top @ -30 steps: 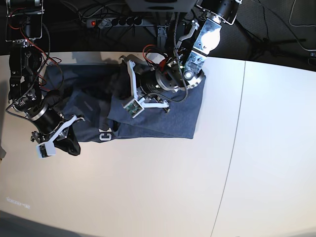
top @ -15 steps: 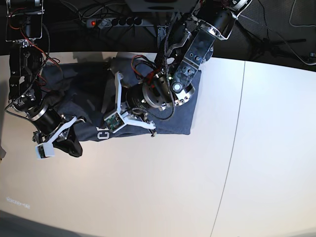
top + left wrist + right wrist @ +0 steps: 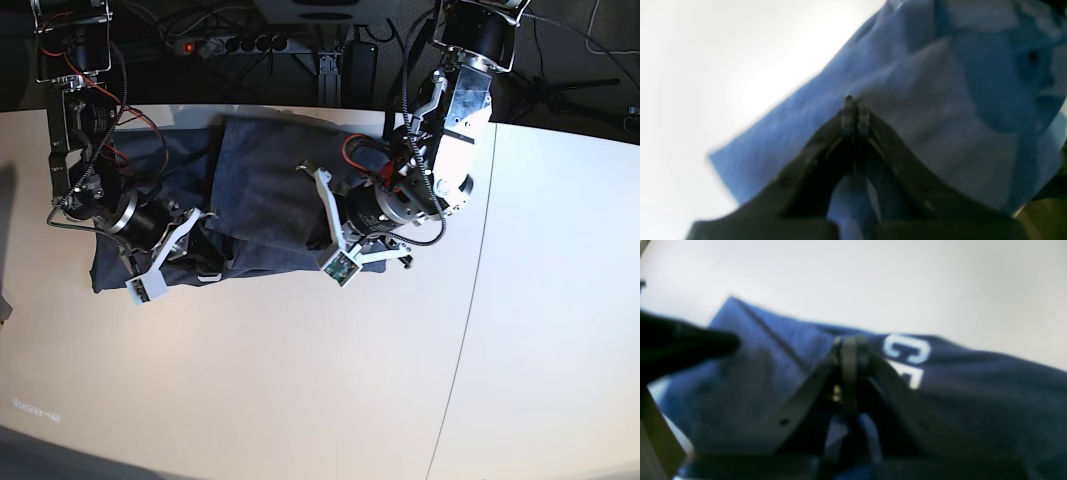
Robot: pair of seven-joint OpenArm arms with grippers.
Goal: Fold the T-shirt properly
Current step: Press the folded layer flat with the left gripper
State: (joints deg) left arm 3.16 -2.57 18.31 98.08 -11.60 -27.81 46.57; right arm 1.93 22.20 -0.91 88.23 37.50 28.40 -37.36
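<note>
The right gripper (image 3: 205, 262), at the left of the base view, has its jaws pressed together, empty, above the T-shirt (image 3: 262, 190), and its wrist camera shows the fingertips (image 3: 849, 346) meeting just beside white block letters on the dark blue cloth. The shirt lies bunched and partly folded across the back of the white table (image 3: 300, 390), between the two arms. Further right, the left gripper (image 3: 322, 240) is likewise clamped tight, empty above the cloth near the shirt's right-hand edge, with blue fabric (image 3: 940, 100) lying below its closed fingertips (image 3: 855, 111).
</note>
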